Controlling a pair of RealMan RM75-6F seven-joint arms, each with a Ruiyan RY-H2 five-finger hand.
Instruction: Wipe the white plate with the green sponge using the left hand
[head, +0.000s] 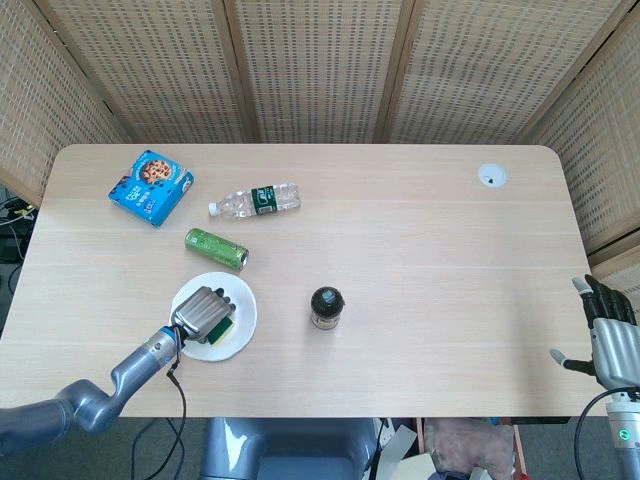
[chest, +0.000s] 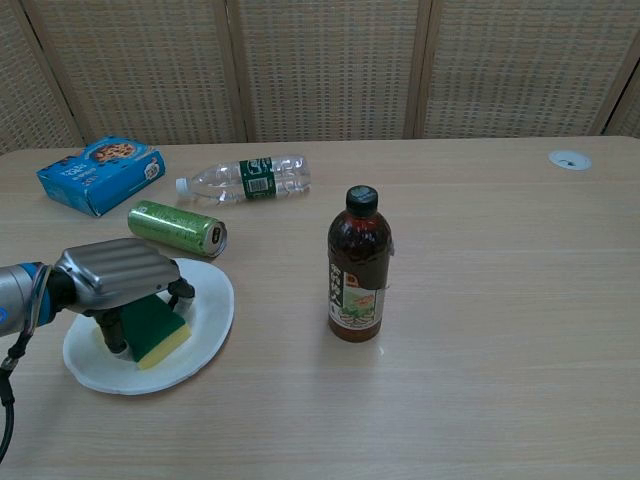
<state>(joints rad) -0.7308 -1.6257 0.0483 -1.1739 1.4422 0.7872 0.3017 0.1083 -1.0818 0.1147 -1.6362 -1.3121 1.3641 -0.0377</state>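
The white plate (head: 238, 307) (chest: 213, 310) lies near the table's front left. On it sits the green sponge (head: 222, 331) (chest: 158, 325), green on top with a yellow underside. My left hand (head: 202, 317) (chest: 115, 275) holds the sponge from above, fingers curled down around it, pressing it onto the plate. My right hand (head: 603, 330) hangs off the table's front right corner in the head view, fingers apart and holding nothing.
A green can (head: 216, 249) (chest: 178, 227) lies just behind the plate. A clear water bottle (head: 256, 200) (chest: 244, 177) and a blue cookie box (head: 151, 187) (chest: 100, 174) lie farther back. A dark bottle (head: 326, 307) (chest: 359, 266) stands upright right of the plate.
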